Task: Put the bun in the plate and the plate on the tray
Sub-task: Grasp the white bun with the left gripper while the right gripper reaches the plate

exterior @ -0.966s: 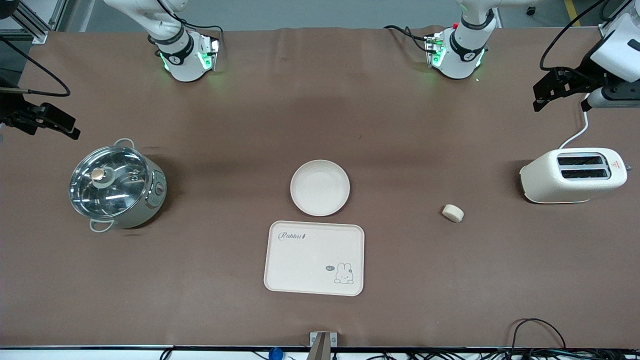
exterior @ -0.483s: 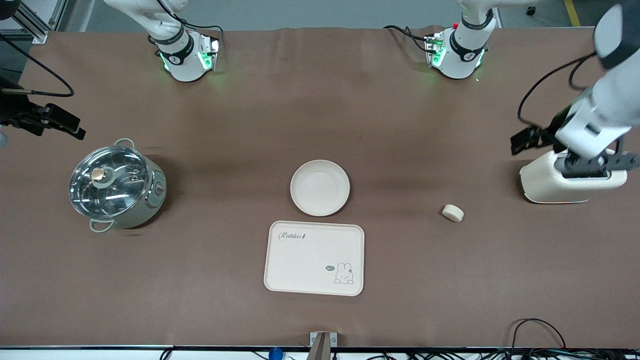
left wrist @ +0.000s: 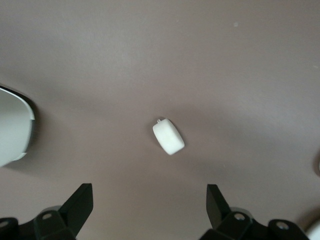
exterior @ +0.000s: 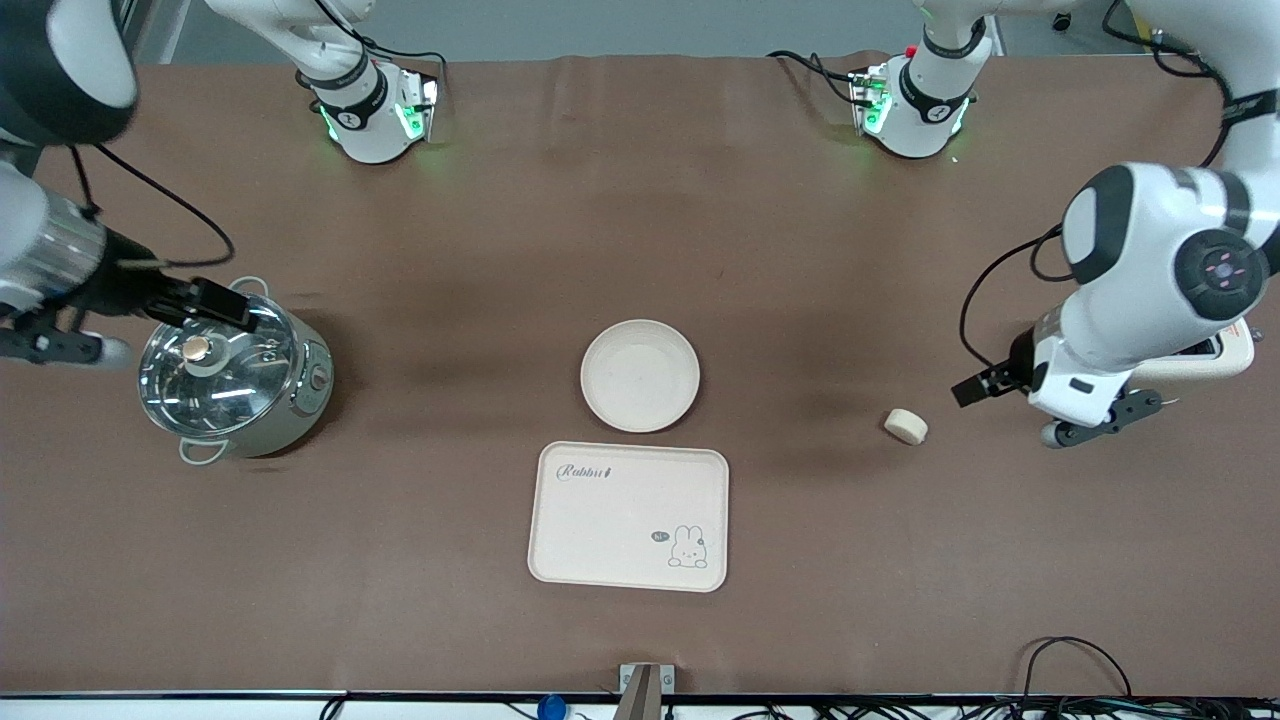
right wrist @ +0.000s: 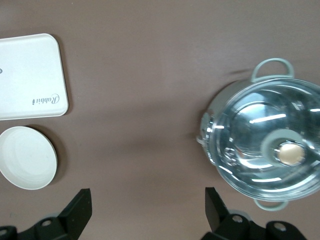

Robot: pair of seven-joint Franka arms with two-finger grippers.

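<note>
Front view: a brown table (exterior: 850, 250) seen from high above, with two white robot arms reaching in from the top edge.

Nearest the camera lies the tray (exterior: 628, 516), a cream rectangle with rounded corners, "Rabbit" lettering and a small rabbit drawing, flat on the table around the middle. Just beside it, a little farther from the camera and not touching it, sits the round cream plate (exterior: 640, 375), with nothing on it.

The bun (exterior: 906, 426), a small pale thick disc, lies on the bare table toward the left arm's end, well apart from both plate and tray. It is about as far from the camera as the gap between them.

The left gripper (exterior: 1085, 425) hangs in the air over the table near the bun, partly in front of a cream toaster (exterior: 1225, 355) at that end. In the left wrist view its two black fingers (left wrist: 80, 202) stand wide apart and hold nothing, with the bun (left wrist: 168, 136) on the table between and ahead of them.

At the right arm's end stands a pale grey-green pot with a glass lid (exterior: 232, 372). The right gripper (exterior: 65, 345) hangs beside and partly over it. In the right wrist view its fingers (right wrist: 79, 209) are spread wide and hold nothing.
</note>
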